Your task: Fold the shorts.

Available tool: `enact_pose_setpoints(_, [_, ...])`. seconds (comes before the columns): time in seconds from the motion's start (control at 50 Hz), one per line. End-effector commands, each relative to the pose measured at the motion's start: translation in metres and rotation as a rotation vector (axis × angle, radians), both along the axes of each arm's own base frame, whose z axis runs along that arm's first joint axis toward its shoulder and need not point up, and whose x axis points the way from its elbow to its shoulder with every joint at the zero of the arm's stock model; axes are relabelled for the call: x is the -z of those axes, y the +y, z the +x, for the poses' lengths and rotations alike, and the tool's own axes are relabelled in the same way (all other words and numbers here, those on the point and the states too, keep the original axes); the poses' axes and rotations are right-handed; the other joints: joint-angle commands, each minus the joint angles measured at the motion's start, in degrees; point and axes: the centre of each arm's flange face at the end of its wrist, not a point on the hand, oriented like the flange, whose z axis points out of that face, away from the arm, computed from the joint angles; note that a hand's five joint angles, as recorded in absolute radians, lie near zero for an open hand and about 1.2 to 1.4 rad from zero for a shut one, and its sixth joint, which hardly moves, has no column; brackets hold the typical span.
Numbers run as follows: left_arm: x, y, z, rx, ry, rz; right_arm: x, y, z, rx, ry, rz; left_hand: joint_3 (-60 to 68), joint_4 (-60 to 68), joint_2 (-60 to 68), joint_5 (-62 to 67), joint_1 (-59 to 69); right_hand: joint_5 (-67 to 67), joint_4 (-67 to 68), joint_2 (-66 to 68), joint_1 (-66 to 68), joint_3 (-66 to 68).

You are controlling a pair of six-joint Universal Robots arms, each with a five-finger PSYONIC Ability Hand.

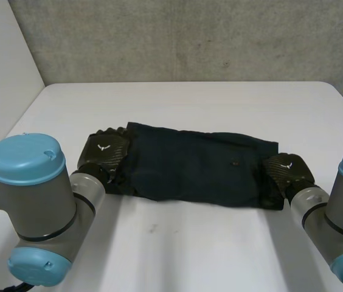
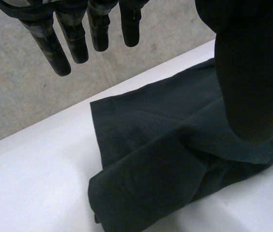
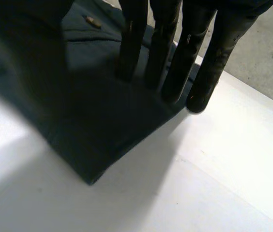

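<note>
Both straight-fingered; left robot hand, right robot hand flank shorts.

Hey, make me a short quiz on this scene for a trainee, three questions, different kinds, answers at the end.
1. True or false: the dark shorts hang over the edge of the table.
2. The right hand is at the shorts': A) middle B) right end C) far edge.
3. Fill in: the left hand has its fingers ____ (straight or curled).
Key: 1 false, they lie wholly on it; 2 B; 3 straight.
</note>
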Motion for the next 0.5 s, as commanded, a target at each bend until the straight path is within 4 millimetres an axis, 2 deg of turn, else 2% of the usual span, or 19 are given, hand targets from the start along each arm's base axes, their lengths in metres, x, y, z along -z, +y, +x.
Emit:
enact_pose_setpoints(0.02, [0.002, -0.003, 0.002, -0.01, -0.008, -0.002, 0.002, -0.013, -0.013, 0.038, 0.03, -0.001, -1.36, -0.88, -0.67, -1.78, -0.15, 30.99, 28.61, 27.03, 34.64, 28.56])
enact_pose_setpoints(0.16, [-0.008, 0.0, 0.005, -0.013, 0.004, -0.022, -0.025, -0.019, -0.035, 0.054, 0.158, -0.047, -1.36, -0.88, -0.67, -1.78, -0.15, 30.99, 28.61, 27.03, 34.64, 28.56])
enact_pose_setpoints(0.24, [-0.015, 0.0, 0.006, -0.016, 0.015, -0.039, -0.03, -0.022, -0.044, 0.023, 0.282, -0.056, -1.36, -0.88, -0.67, -1.78, -0.15, 30.99, 28.61, 27.03, 34.64, 28.56])
enact_pose_setpoints(0.32, [-0.02, -0.003, 0.009, -0.028, 0.024, -0.052, -0.043, -0.031, -0.041, -0.01, 0.375, -0.136, -1.36, -0.88, -0.67, -1.78, -0.15, 30.99, 28.61, 27.03, 34.64, 28.56])
enact_pose_setpoints(0.36, [-0.02, -0.004, 0.011, -0.036, 0.024, -0.052, -0.05, -0.033, -0.035, -0.032, 0.398, -0.175, -1.36, -0.88, -0.67, -1.78, -0.15, 30.99, 28.61, 27.03, 34.64, 28.56])
enact_pose_setpoints(0.44, [-0.02, -0.006, 0.013, -0.042, 0.023, -0.052, -0.074, -0.027, 0.004, -0.146, 0.406, -0.307, -1.36, -0.88, -0.67, -1.78, -0.15, 30.99, 28.61, 27.03, 34.64, 28.56])
enact_pose_setpoints(0.46, [-0.02, -0.006, 0.013, -0.045, 0.023, -0.052, -0.084, -0.023, 0.02, -0.194, 0.391, -0.357, -1.36, -0.88, -0.67, -1.78, -0.15, 30.99, 28.61, 27.03, 34.64, 28.56])
enact_pose_setpoints(0.5, [-0.02, -0.006, 0.014, -0.047, 0.022, -0.051, -0.091, -0.019, 0.039, -0.258, 0.365, -0.406, -1.36, -0.88, -0.67, -1.78, -0.15, 30.99, 28.61, 27.03, 34.64, 28.56])
